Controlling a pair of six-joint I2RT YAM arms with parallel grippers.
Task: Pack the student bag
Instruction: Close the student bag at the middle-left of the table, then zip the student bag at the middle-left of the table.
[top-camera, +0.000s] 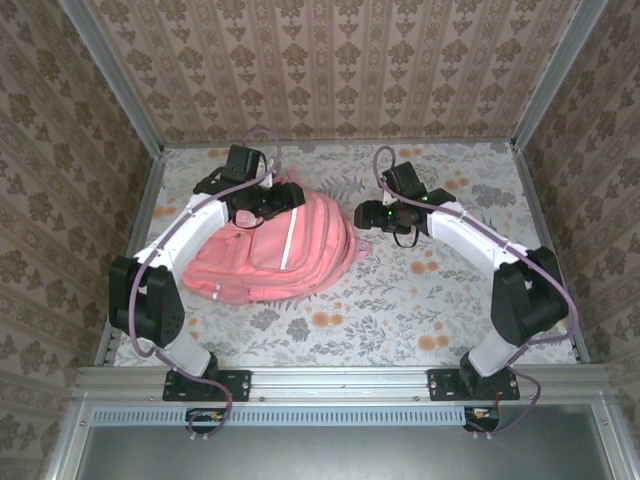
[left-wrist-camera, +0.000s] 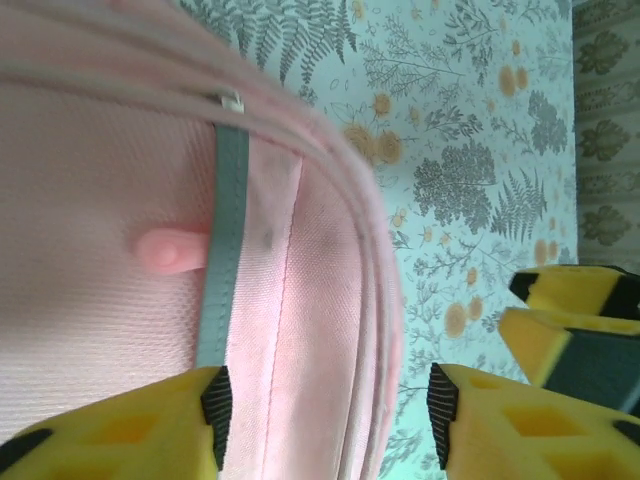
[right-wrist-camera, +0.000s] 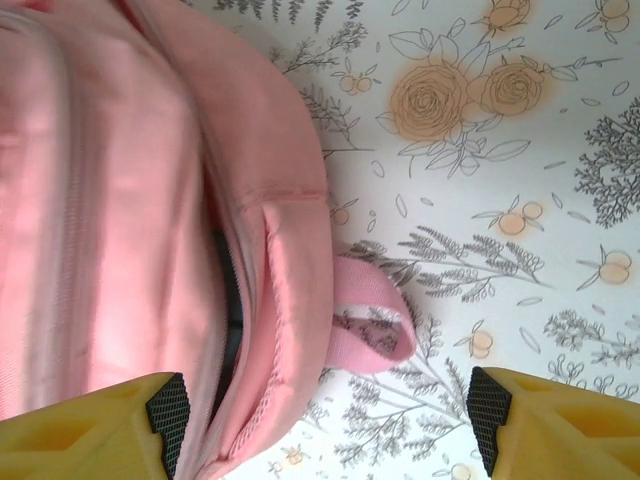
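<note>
The student bag (top-camera: 285, 250), a large pink backpack with a pale stripe, lies flat on the floral table, left of centre. My left gripper (top-camera: 283, 197) hovers over the bag's far edge. In the left wrist view it (left-wrist-camera: 330, 405) stands open, one pad over the pink fabric beside the grey stripe (left-wrist-camera: 225, 250), the other over the table. My right gripper (top-camera: 363, 215) is at the bag's right end. The right wrist view shows it (right-wrist-camera: 328, 415) open, straddling the bag's partly unzipped rim (right-wrist-camera: 232, 320) and the pink carry loop (right-wrist-camera: 372, 322). Nothing is gripped.
The floral tablecloth (top-camera: 420, 300) stretches to the right and in front of the bag. Patterned walls with metal posts (top-camera: 150, 190) enclose the table on three sides. A pink zipper pull (left-wrist-camera: 165, 248) lies on the bag. The right gripper's yellow fingers (left-wrist-camera: 570, 320) show in the left wrist view.
</note>
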